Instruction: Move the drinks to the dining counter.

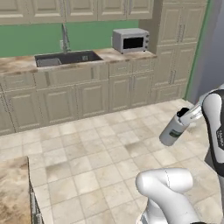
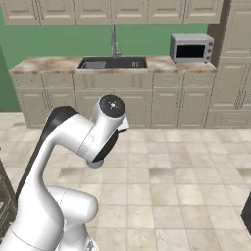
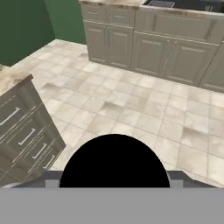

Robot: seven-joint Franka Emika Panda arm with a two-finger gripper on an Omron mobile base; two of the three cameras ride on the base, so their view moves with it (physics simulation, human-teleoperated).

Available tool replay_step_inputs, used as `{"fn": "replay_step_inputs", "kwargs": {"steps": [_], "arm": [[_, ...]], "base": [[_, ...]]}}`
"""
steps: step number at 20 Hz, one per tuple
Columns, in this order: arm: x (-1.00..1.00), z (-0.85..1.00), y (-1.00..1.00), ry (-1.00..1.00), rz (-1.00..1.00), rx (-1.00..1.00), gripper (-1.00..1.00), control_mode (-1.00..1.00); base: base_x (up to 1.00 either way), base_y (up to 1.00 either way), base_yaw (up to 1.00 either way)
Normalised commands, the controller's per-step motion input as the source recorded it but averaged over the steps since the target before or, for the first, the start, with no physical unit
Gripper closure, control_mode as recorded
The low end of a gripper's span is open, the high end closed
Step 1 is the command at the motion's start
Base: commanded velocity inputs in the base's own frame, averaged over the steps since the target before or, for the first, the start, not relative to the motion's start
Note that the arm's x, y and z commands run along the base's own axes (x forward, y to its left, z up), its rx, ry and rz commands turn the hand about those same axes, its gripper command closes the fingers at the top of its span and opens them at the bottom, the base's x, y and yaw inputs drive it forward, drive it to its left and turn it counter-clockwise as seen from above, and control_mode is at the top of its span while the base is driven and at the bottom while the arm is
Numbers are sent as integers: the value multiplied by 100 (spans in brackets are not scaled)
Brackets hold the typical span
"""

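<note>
A pale grey bottle (image 1: 173, 130) with a black cap and a dark label hangs tilted over the tiled floor, and my gripper (image 1: 187, 115) is shut on its cap end. In the hand view the black cap (image 3: 113, 161) bulges up as a dark dome between the finger tips (image 3: 52, 179). The dining counter (image 1: 13, 186) shows its marbled beige-and-brown top at the lower left of the left base view, well left of and below the bottle. The hand view has that counter's top (image 3: 11, 78) at the left, with drawer fronts and silver handles beneath.
Along the far wall runs a kitchen counter (image 1: 13, 63) with a sink (image 1: 68, 57), a tap and a microwave (image 1: 130, 40). Tall beige cabinets (image 1: 179, 43) stand at its right end. Open tiled floor (image 1: 96, 144) lies between that counter and the dining counter.
</note>
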Motion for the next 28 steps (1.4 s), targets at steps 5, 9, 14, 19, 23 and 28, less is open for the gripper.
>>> {"fn": "replay_step_inputs", "kwargs": {"steps": [5,9,14,19,23,28], "arm": [[0,0,0,0,0,0,100,100],[0,0,0,0,0,0,100,100],[0,0,0,0,0,0,100,100],[0,0,0,0,0,0,100,100],[0,0,0,0,0,0,100,100],[0,0,0,0,0,0,100,100]], "base": [[-6,34,33],[0,20,27],[5,19,25],[5,33,25],[14,38,22],[22,37,21]]}}
